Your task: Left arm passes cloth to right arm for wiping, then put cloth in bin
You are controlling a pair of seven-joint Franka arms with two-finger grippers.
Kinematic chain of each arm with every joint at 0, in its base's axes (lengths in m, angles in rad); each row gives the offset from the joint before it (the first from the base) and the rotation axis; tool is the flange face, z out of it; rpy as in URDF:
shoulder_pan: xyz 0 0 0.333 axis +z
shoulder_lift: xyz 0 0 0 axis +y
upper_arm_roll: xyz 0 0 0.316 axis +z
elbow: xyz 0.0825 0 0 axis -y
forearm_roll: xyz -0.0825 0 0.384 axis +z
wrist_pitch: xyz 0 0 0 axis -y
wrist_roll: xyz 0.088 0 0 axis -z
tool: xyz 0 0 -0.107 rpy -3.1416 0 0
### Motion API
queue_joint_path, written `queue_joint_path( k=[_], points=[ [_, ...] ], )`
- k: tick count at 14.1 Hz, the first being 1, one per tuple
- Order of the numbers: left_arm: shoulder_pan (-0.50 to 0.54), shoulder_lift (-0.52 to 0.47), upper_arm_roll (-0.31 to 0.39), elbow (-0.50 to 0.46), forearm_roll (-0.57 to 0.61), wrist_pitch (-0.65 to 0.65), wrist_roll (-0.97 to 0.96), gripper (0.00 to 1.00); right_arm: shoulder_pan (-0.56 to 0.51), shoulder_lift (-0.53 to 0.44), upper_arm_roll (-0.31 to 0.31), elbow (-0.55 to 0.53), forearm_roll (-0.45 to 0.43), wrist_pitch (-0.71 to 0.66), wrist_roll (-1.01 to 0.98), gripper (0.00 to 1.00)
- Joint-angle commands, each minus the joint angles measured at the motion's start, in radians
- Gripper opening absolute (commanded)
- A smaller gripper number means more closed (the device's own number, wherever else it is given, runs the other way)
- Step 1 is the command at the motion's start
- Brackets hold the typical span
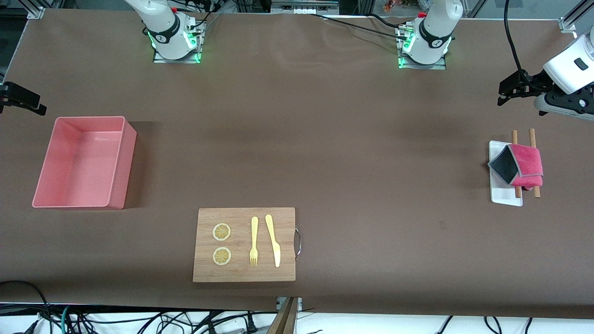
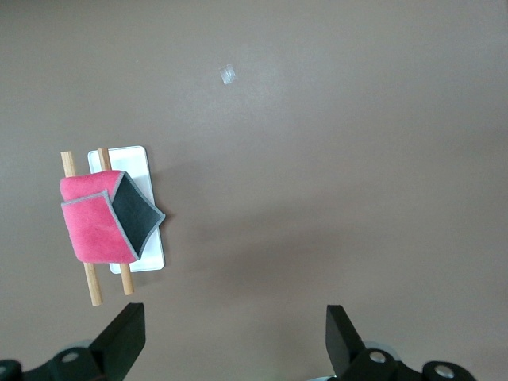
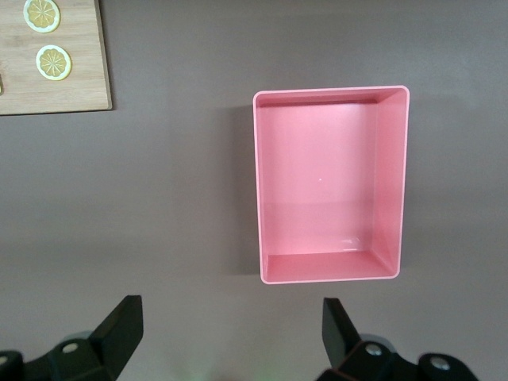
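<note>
**A:** Where are the claws?

**B:** The left gripper hangs with its jaws spread wide and nothing in them, up in the air over bare table at the left arm's end, near the cloth but not above it. The right gripper waits, just as slack and unloaded, at the right arm's end beside the bin.

**A:** So which step?

**B:** I'd judge the very first: the pickup is not yet begun. The left gripper must come over the cloth, drop, and pinch the raised fold.

**A:** And the cloth itself?

**B:** Soft crimson-pink terry, folded, one corner turned back to show dark grey with grey edging. It seems draped over two wooden rods on a small white tray. The bin is smooth pink plastic, rectangular, low-walled. Nearer the camera lies a wooden board.
</note>
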Motion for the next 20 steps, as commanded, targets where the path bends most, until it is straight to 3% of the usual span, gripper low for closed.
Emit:
queue_joint_path(
  k=[1,5,20],
  points=[
    [-0.019,-0.02,0.009,-0.018,0.02,-0.016,-0.004,1.0,-0.01,-0.003,0.002,0.0,0.014,0.002,-0.017,1.0],
    [-0.016,0.035,0.01,0.051,0.021,-0.024,-0.014,1.0,-0.01,-0.003,0.002,0.0,0.014,0.002,-0.017,1.0],
    [-0.029,0.09,0.001,0.062,0.044,-0.033,-0.009,1.0,-0.01,-0.003,0.002,0.0,0.014,0.002,-0.017,1.0]
  ],
)
